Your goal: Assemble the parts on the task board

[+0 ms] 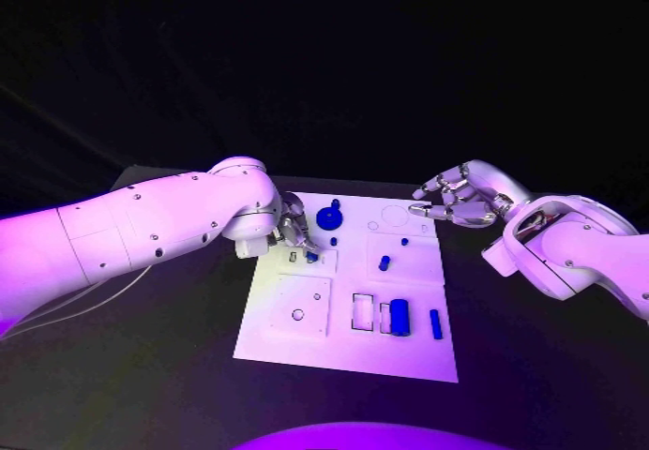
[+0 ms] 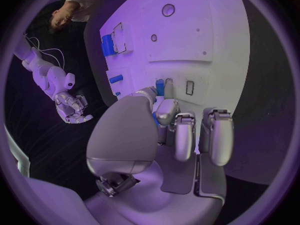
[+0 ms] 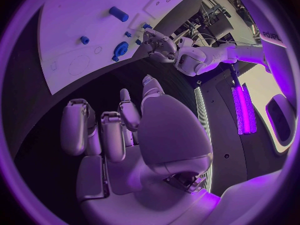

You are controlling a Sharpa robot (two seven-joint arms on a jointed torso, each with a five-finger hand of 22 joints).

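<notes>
On the white board (image 1: 291, 337) in the middle of the black table (image 1: 135, 375), the left hand (image 1: 291, 234) pinches a small blue piece (image 2: 160, 88) against the board's left part (near the round blue knob (image 1: 330, 218)), while the right hand (image 1: 458, 202) hovers off the far right corner, fingers curled on nothing.

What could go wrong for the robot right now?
The left hand pinches a small blue part over the board, its fingers largely hiding it in the head view, so it may go in crooked or slip. Other parts stand close by and might get knocked. The right hand hovers off the board's far corner.
</notes>
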